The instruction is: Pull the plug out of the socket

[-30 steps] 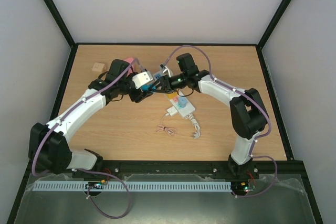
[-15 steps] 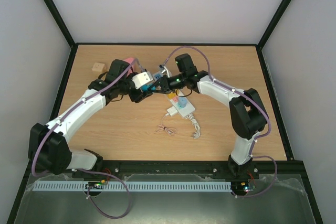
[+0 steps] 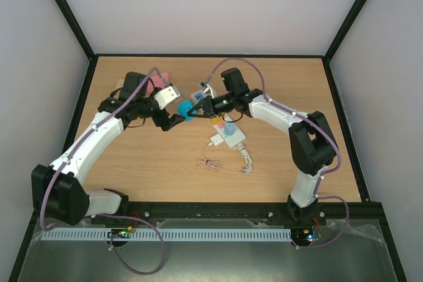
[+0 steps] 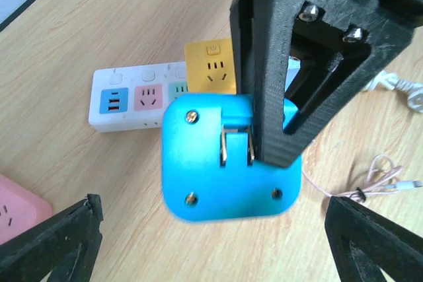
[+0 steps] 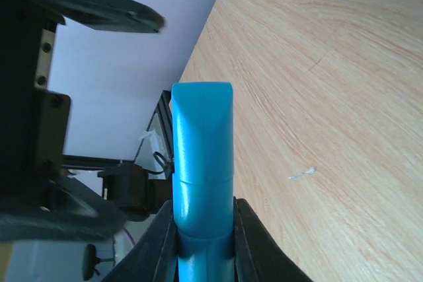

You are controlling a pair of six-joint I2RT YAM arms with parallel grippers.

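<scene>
Wooden surface (image 3: 145, 156) carries the white socket (image 4: 142, 97) near its middle. Right fingers (image 4: 284, 84) clamp the blue plug (image 4: 198, 183), its prongs bare, in the air just left of the socket. Left fingers (image 4: 63, 242) are spread wide beside it, not touching.

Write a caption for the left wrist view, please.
Right gripper holds a blue adapter, pins facing the camera, in front of the power strip; left gripper open.
</scene>
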